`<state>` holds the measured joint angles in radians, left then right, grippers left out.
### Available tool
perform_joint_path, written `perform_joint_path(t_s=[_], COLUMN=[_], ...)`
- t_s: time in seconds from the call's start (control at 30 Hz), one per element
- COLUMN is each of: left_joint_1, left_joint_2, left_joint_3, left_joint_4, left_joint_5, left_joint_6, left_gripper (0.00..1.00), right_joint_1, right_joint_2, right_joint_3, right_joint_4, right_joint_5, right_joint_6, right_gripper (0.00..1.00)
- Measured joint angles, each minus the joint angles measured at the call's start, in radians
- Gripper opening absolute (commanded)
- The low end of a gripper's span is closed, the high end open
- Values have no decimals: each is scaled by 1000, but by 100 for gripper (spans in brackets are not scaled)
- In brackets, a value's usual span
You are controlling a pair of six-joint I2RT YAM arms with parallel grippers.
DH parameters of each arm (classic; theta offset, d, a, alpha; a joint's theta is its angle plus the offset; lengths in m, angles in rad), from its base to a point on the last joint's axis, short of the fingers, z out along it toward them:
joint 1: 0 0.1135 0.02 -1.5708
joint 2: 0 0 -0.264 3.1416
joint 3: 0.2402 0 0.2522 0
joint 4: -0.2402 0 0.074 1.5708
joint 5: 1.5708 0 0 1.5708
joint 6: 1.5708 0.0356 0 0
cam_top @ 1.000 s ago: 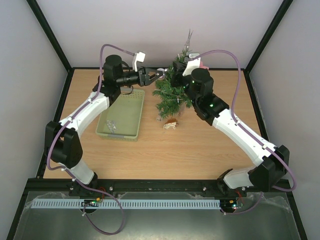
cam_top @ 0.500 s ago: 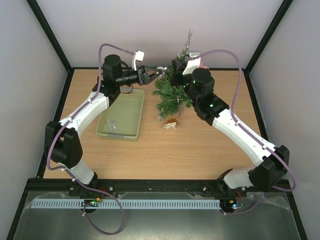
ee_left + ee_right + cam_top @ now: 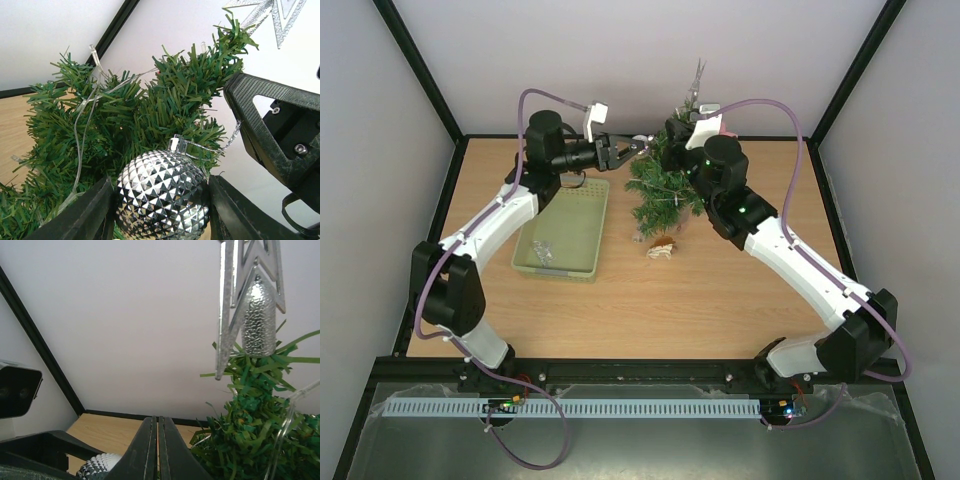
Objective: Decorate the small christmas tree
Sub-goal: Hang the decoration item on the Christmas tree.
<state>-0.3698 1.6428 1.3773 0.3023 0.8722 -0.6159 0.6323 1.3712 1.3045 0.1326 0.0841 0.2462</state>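
The small christmas tree (image 3: 663,190) stands at the back of the table, dark green, with a silver star (image 3: 697,80) on its top. My left gripper (image 3: 638,146) reaches in from the left at upper-branch height and is shut on a silver faceted ball (image 3: 162,196), held between its two black fingers (image 3: 82,215) right against the branches (image 3: 190,85). The ball's silver thread (image 3: 227,141) runs up to a finger of my right gripper (image 3: 672,133), which is shut beside the treetop (image 3: 250,440). No thread shows between its jaws in the right wrist view.
A pale green basket (image 3: 578,215) lies left of the tree under my left arm, with a small clear item (image 3: 542,250) inside. The tan foot of the tree rests on the table. Clear light wire (image 3: 82,115) drapes over the branches. The back wall is close behind.
My left gripper with the ball has hardly moved. The right arm has not visibly moved.
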Motion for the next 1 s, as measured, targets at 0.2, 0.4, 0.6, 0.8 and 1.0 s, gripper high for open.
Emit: perform_joint_path(t_s=[0.2, 0.4, 0.6, 0.8, 1.0], left_joint_1=[0, 0, 0, 0, 0], left_joint_2=[6, 8, -24, -84, -143], left_joint_3=[-4, -17, -82, -132, -160], left_joint_4=[6, 9, 10, 32, 51], left_joint_5=[3, 11, 15, 31, 63], left_joint_6=[-12, -17, -24, -55, -93], left_gripper=[32, 31, 31, 31, 31], right_joint_1=[-1, -4, -5, -5, -5], right_joint_2=[0, 0, -43, -176, -211], right_joint_3=[-1, -1, -14, -66, -78], right_joint_4=[9, 6, -55, -102, -111], right_joint_5=[-3, -27, -104, -162, -244], right_joint_6=[-4, -18, -31, -10, -27], right_gripper=[2, 13, 27, 37, 42])
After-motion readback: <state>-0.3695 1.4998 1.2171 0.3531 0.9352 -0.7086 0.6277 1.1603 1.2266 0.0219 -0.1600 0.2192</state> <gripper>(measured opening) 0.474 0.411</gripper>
